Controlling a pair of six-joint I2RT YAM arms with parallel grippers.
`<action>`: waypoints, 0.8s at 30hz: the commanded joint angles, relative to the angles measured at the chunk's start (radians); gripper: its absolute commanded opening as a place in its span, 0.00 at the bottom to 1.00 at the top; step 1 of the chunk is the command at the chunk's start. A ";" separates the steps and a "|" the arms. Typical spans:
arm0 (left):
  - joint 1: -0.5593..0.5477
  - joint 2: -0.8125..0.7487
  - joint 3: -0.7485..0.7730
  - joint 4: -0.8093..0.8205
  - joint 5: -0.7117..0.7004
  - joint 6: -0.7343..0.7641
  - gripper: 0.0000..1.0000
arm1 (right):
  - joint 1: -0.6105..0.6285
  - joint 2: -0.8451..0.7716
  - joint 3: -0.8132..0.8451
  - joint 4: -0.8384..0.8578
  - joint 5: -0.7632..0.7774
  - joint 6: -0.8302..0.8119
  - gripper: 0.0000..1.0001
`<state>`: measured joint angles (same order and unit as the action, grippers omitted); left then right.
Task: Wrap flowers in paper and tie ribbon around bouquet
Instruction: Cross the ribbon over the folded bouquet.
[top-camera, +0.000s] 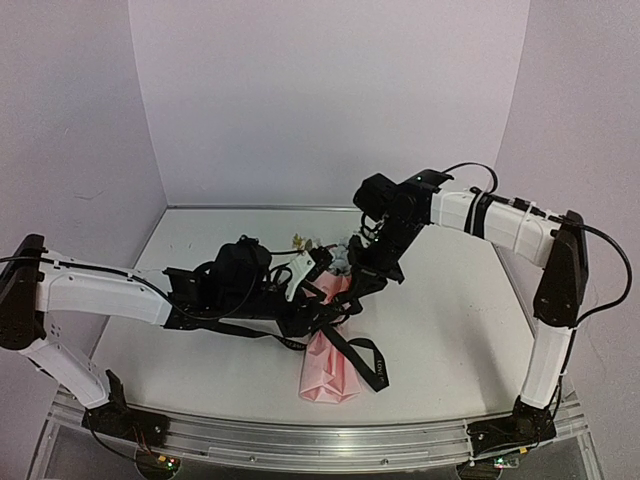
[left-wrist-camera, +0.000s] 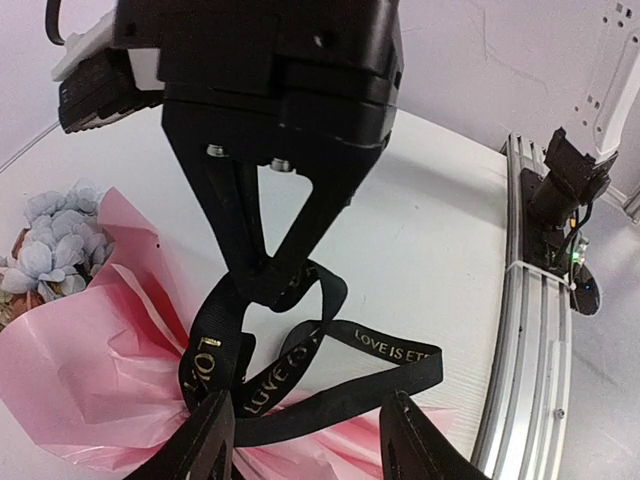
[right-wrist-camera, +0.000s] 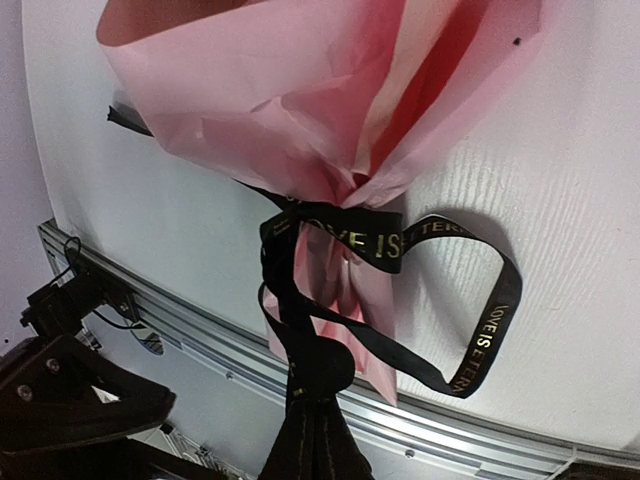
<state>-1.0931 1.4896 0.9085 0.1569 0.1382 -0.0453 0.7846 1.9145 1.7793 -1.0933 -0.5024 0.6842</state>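
Note:
The bouquet lies on the white table, its pale pink paper (top-camera: 328, 375) (left-wrist-camera: 90, 370) (right-wrist-camera: 260, 90) coned around the stems. Pale blue flowers (left-wrist-camera: 60, 230) (top-camera: 325, 255) show at the far end. The black ribbon (top-camera: 365, 360) (left-wrist-camera: 390, 355) (right-wrist-camera: 490, 320) with gold lettering circles the cone's neck and trails in loose loops. My right gripper (right-wrist-camera: 318, 385) (left-wrist-camera: 262, 285) (top-camera: 345, 290) is shut on a ribbon strand, lifting it above the cone. My left gripper (left-wrist-camera: 305, 405) (top-camera: 305, 305) is open low over the cone, and a ribbon strand runs across the gap between its fingers.
An aluminium rail (top-camera: 320, 440) (left-wrist-camera: 530, 330) (right-wrist-camera: 450, 440) runs along the table's near edge, just past the cone's tip. The right arm's base (left-wrist-camera: 560, 190) stands on it. Lilac walls close in the back and both sides.

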 joint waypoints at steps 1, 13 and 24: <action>-0.002 0.020 0.039 -0.006 0.008 0.098 0.51 | 0.026 0.043 0.068 0.001 -0.039 0.117 0.00; -0.002 0.080 0.075 0.013 0.057 0.112 0.48 | 0.038 0.060 0.084 0.003 -0.038 0.161 0.00; -0.002 0.116 0.092 0.017 0.088 0.142 0.46 | 0.039 0.053 0.074 -0.001 -0.053 0.136 0.00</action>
<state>-1.0931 1.5963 0.9489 0.1558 0.2073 0.0726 0.8200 1.9640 1.8244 -1.0897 -0.5432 0.8313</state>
